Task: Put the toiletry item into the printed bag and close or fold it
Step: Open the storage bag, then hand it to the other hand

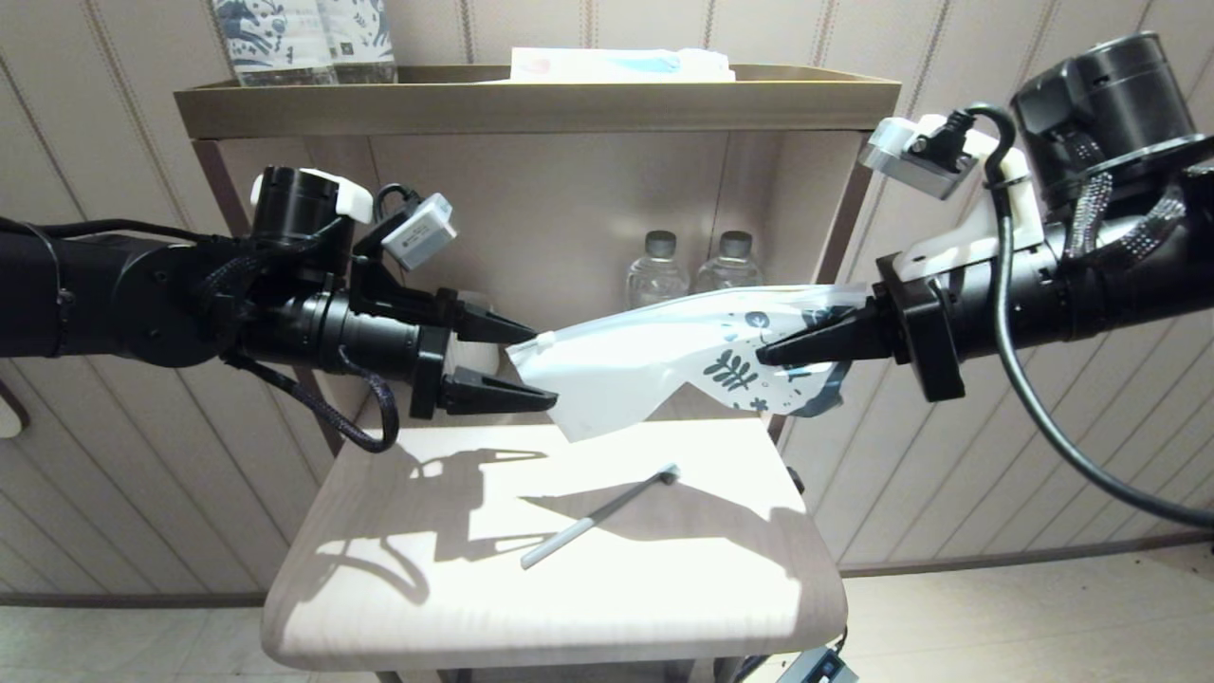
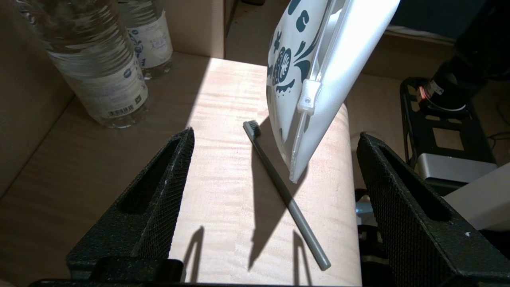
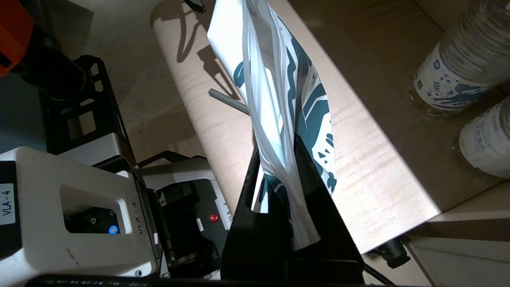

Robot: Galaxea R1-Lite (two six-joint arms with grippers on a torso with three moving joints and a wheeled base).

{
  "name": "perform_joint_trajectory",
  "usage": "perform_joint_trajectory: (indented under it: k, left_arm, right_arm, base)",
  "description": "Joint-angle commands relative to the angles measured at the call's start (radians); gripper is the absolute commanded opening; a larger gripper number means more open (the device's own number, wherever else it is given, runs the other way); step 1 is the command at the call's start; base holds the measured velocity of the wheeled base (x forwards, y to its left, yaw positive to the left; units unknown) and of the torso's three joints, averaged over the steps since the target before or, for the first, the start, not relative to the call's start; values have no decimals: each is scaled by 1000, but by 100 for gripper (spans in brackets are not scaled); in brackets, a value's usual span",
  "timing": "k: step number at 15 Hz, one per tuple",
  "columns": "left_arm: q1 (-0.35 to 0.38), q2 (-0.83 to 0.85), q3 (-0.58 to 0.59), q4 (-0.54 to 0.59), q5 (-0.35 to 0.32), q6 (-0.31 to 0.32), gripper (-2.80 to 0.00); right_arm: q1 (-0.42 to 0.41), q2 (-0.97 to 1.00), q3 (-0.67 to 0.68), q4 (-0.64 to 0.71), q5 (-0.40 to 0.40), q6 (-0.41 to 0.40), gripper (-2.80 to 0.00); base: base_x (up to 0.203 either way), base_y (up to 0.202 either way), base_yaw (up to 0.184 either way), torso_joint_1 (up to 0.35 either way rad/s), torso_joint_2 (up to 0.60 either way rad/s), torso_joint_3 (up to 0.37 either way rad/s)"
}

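The printed bag (image 1: 645, 365) hangs in the air over the pale wooden table (image 1: 455, 588), stretched roughly level. My right gripper (image 1: 759, 359) is shut on its leaf-printed end (image 3: 310, 115). The white zip end (image 2: 314, 115) reaches between the fingers of my left gripper (image 1: 542, 370), which is open and does not touch it. Below the bag, the grey toothbrush (image 1: 597, 517) lies slantwise on the table, bristle head towards the back right; it also shows in the left wrist view (image 2: 281, 187). The right wrist view shows only the toothbrush's handle end (image 3: 227, 100).
Two water bottles (image 1: 692, 270) stand at the back of the shelf behind the bag. On the top shelf are upright blue-patterned packages (image 1: 303, 38) and a flat white and light-blue packet (image 1: 621, 64). The table's rounded front edge (image 1: 550, 645) is near.
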State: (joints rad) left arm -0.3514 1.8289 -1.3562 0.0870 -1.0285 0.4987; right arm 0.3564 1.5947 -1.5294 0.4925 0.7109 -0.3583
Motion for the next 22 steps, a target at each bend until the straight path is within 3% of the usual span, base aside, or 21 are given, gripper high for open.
perform_joint_trajectory:
  k: [1,12,13,22]
  left_arm:
    - [-1,3,2,0,-5,3,0]
    - [-20,12,6,1,-5,7,0]
    - [-20,11,14,1,-5,10,-280]
    - [-23,10,22,-1,-7,11,-280]
  right_arm:
    - [10,8,-6,1,14,-2,-280]
    - [39,34,-17,-16,39,4,-280]
    - [41,34,-18,-15,39,4,-280]
    - [45,36,-15,-15,39,4,-280]
  base:
    - [0,0,0,0,0,0]
    - [0,0,0,0,0,0]
    - [0,0,0,0,0,0]
    - [0,0,0,0,0,0]
